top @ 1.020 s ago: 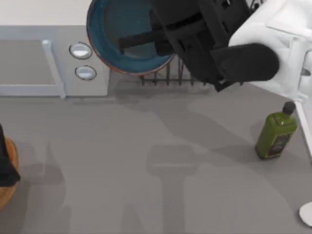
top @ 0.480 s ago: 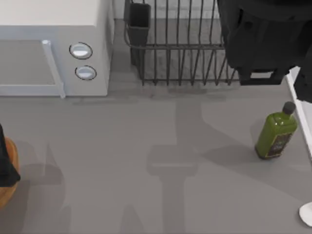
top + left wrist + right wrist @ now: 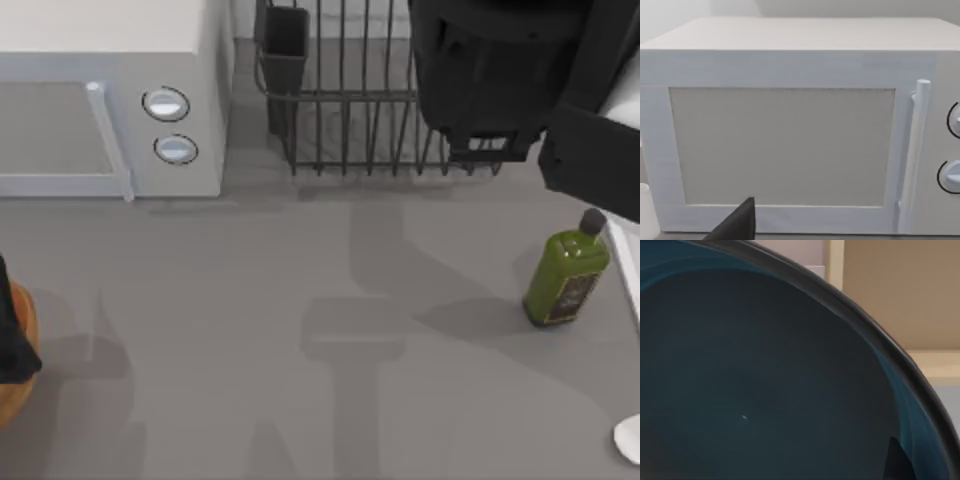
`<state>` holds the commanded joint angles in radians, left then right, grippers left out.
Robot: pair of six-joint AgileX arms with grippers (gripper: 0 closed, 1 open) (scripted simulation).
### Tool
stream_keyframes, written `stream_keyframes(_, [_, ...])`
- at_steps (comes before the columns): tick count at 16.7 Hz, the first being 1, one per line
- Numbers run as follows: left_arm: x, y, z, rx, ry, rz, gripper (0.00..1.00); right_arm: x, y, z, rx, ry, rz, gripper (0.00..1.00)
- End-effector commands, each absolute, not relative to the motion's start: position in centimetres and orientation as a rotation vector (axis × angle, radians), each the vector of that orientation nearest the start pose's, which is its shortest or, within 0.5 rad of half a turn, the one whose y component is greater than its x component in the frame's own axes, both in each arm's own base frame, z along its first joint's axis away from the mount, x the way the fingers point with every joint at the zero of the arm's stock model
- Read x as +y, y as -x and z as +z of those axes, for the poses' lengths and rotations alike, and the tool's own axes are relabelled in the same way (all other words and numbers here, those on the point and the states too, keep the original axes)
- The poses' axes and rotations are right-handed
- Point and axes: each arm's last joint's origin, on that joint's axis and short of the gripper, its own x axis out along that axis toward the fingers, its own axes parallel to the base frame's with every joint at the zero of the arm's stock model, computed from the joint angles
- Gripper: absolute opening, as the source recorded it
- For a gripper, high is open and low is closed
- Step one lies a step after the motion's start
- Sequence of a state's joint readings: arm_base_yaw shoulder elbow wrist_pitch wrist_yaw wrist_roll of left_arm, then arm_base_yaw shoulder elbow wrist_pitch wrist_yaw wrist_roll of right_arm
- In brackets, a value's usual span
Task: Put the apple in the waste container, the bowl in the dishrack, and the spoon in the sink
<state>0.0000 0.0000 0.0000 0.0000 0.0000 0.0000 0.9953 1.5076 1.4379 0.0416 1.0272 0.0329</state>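
Top view first, biggest stuff down to smallest, so you know what you're looking at. The grey desk (image 3: 300,330) takes up most of it. At the back left sits a white microwave (image 3: 110,110) with two round knobs on its front; your left wrist camera is staring straight at its door and upright handle, with a dark sliver of that arm at the edge.

Next to the microwave, at the back middle, is the dishrack (image 3: 350,110), black upright bars with the black cutlery cup at its left front corner. Your right arm (image 3: 500,70) is a big dark mass hanging over the rack's right half and covering that part of it.

The bowl (image 3: 765,390) is right up against the right wrist camera: deep-blue inside, dark rim curving across, a beige wall behind it. The right hand is up there with it, holding it.

The waste container (image 3: 18,360) pokes in at the left edge of the desk, orange-brown, with a dark bit of your left arm over it. Can't tell the left hand's state.

A green bottle (image 3: 566,275) with a dark cap stands near the right edge, well clear of the rack. The sink (image 3: 628,260) is a thin white rim strip just beside it. The spoon (image 3: 630,438) is a white rounded tip at the front right edge.
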Motion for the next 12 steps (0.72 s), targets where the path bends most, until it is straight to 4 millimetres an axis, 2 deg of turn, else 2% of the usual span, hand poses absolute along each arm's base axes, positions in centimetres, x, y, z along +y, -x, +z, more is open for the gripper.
stream_keyframes(3, [-0.1,-10.6,16.0,0.000,0.000,0.000,1.00,29.1,-24.8,36.8,0.002,0.000,-0.020,0.00])
stream_keyframes(6, [-0.1,-10.6,16.0,0.000,0.000,0.000,1.00,29.5,-30.0,31.8,0.004,0.003,-0.020,0.00])
stream_keyframes(9, [-0.1,-10.6,16.0,0.000,0.000,0.000,1.00,28.4,-34.6,26.8,-0.007,-0.007,-0.017,0.00])
stream_keyframes(12, [-0.1,-10.6,16.0,0.000,0.000,0.000,1.00,26.8,-37.5,22.9,-0.004,-0.003,-0.012,0.00])
